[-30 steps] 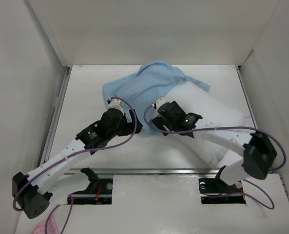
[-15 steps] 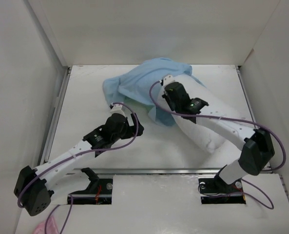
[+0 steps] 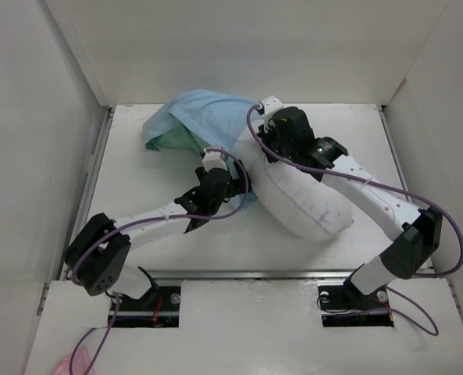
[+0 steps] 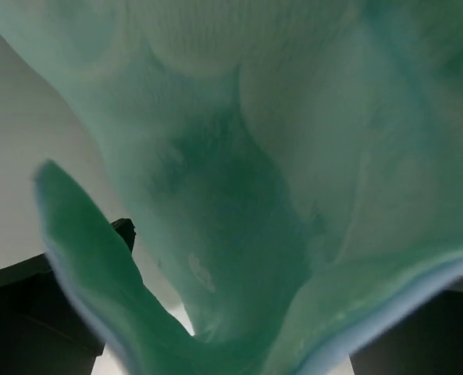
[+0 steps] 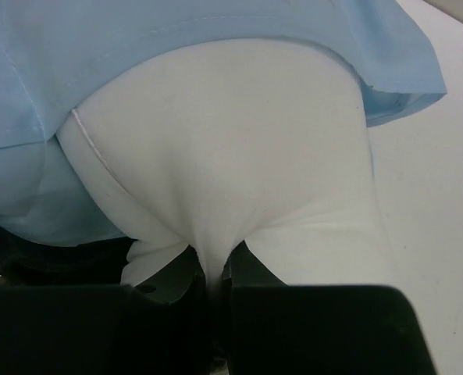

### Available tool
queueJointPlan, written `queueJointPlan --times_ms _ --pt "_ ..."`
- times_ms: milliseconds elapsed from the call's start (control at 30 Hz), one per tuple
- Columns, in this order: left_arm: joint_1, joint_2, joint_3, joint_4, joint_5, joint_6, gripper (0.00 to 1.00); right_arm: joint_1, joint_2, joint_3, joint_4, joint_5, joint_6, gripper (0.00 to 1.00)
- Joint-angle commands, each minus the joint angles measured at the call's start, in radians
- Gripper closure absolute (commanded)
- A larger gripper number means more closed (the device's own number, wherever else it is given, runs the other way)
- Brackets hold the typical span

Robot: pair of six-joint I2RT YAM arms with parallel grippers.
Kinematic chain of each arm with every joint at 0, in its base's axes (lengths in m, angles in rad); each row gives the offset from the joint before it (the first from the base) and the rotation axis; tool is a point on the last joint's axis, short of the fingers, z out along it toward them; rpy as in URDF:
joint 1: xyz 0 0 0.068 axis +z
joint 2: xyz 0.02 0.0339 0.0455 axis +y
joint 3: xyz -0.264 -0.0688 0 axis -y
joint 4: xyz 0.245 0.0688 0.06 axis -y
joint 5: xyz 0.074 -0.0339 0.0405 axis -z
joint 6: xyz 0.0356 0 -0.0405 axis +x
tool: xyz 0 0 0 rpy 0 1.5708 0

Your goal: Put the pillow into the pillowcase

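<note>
The white pillow (image 3: 309,205) lies slanted across the table's middle right, its far end tucked under the light blue pillowcase (image 3: 204,116). The pillowcase's mint-green inner face (image 3: 171,141) shows at the left. My right gripper (image 3: 267,145) is at the pillow's far end, shut on a pinched fold of the pillow (image 5: 215,180); the right wrist view shows that gripper (image 5: 215,269) with the pillowcase's blue hem (image 5: 176,47) draped over the pillow's top. My left gripper (image 3: 233,186) sits at the pillowcase's near edge. In the left wrist view it (image 4: 286,266) stands open, with mint cloth (image 4: 239,180) hanging between the dark fingers (image 4: 51,312).
White walls (image 3: 67,117) enclose the table on the left, back and right. A metal rail (image 3: 239,273) runs along the near edge, with the two arm bases in front of it. Purple cables loop along both arms.
My right gripper has shut on the pillow and carried its end back and up, under the pillowcase. The left arm swung right to the case's edge, and the case shifted left, showing its mint side.
</note>
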Motion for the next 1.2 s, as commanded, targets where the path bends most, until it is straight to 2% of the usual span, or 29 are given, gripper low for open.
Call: queueJointPlan --times_ms 0,33,67,100,133,200,233,333,367,433,467,500,600,633,667,733,833,900,967,1167 --pt "0.005 0.011 0.080 0.036 -0.126 0.017 0.00 -0.023 -0.009 0.093 0.135 -0.032 0.022 1.00" --pt "0.005 0.020 0.080 0.026 -0.127 0.017 0.01 -0.023 -0.009 0.093 0.144 -0.045 0.022 1.00" --pt "0.021 0.034 0.080 0.026 -0.106 0.028 0.14 -0.023 -0.009 0.079 0.159 -0.059 0.031 1.00" --pt "0.032 0.034 0.089 0.026 -0.088 0.028 0.69 -0.023 -0.009 0.055 0.176 -0.084 0.040 1.00" --pt "0.032 0.046 0.104 -0.005 -0.054 0.028 1.00 -0.023 -0.009 0.038 0.225 -0.135 0.054 1.00" --pt "0.007 0.046 0.114 -0.005 0.006 0.049 1.00 -0.023 -0.009 -0.024 0.298 -0.182 0.071 1.00" --pt "-0.012 0.035 0.114 -0.005 0.035 0.069 1.00 -0.023 -0.009 -0.050 0.396 -0.213 0.085 1.00" --pt "-0.081 -0.027 0.082 -0.005 0.196 0.117 1.00 -0.023 0.013 -0.171 0.582 -0.339 0.143 1.00" --pt "-0.092 -0.049 0.048 0.007 0.295 0.117 1.00 -0.023 0.042 -0.203 0.709 -0.350 0.189 1.00" --pt "-0.101 -0.116 0.007 0.056 0.418 0.117 1.00 -0.012 0.080 -0.287 0.829 -0.387 0.229 1.00" --pt "-0.110 -0.136 -0.025 0.068 0.487 0.117 1.00 0.000 0.111 -0.323 0.977 -0.378 0.247 1.00" --pt "-0.110 -0.155 -0.026 0.068 0.626 0.117 1.00 0.000 0.123 -0.358 1.060 -0.366 0.292 1.00" --pt "-0.133 -0.215 -0.021 0.010 0.791 0.147 1.00 0.022 0.190 -0.429 1.301 -0.312 0.338 1.00" --pt "-0.133 -0.224 -0.011 -0.017 0.819 0.158 1.00 0.022 0.206 -0.429 1.320 -0.278 0.338 1.00" --pt "-0.145 -0.238 -0.001 -0.054 0.848 0.158 1.00 0.052 0.220 -0.415 1.333 -0.182 0.338 1.00" --pt "-0.155 -0.238 0.019 -0.063 0.938 0.184 1.00 0.078 0.243 -0.406 1.374 -0.085 0.375 1.00" --pt "-0.164 -0.195 0.043 -0.082 0.997 0.174 1.00 0.126 0.281 -0.397 1.409 0.057 0.398 1.00" --pt "-0.175 -0.143 0.052 -0.082 1.040 0.174 1.00 0.152 0.301 -0.333 1.361 0.233 0.428 1.00" --pt "-0.188 -0.130 0.062 -0.048 1.098 0.174 1.00 0.152 0.338 -0.291 1.273 0.300 0.523 1.00" --pt "-0.216 -0.077 0.123 -0.095 1.169 0.232 1.00 0.161 0.453 -0.145 1.277 0.378 0.686 1.00"
